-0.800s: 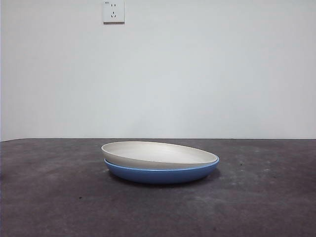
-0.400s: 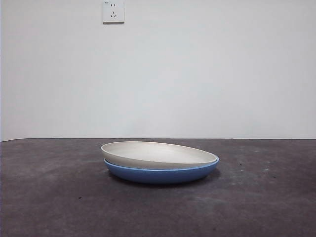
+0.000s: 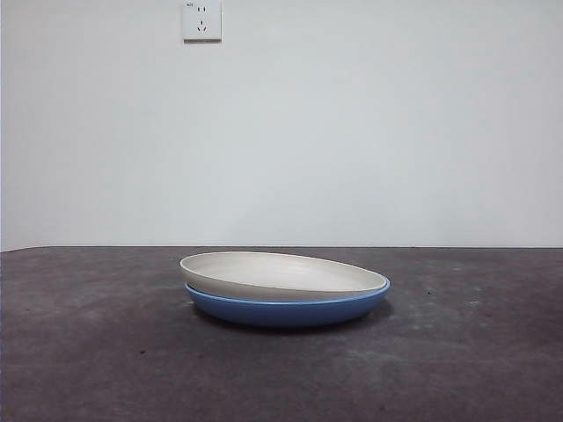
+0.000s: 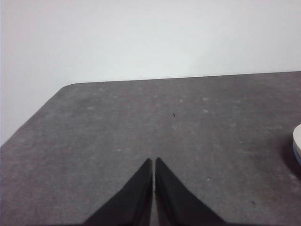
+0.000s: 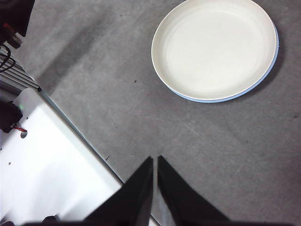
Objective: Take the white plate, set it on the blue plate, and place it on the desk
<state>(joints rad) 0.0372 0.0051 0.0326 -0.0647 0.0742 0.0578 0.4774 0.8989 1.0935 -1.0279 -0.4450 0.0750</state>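
Right hand (image 5: 154, 162) closed, matte white plate (image 3: 280, 274) tilted

place: lab / robot test bench | evidence: bare white wall (image 3: 352, 132) with lone power socket (image 3: 202, 20) | plain dark grey desk (image 3: 88, 352), no furnishings | white equipment base (image 5: 42, 160) with loose wires (image 5: 11, 56) at desk edge

The white plate (image 3: 277, 274) lies in the blue plate (image 3: 286, 310), tilted, its left rim raised above the blue rim and its right rim sunk inside. The stack sits on the desk (image 3: 97, 352), near the middle. A wall socket (image 3: 202, 19) is behind, high and left.
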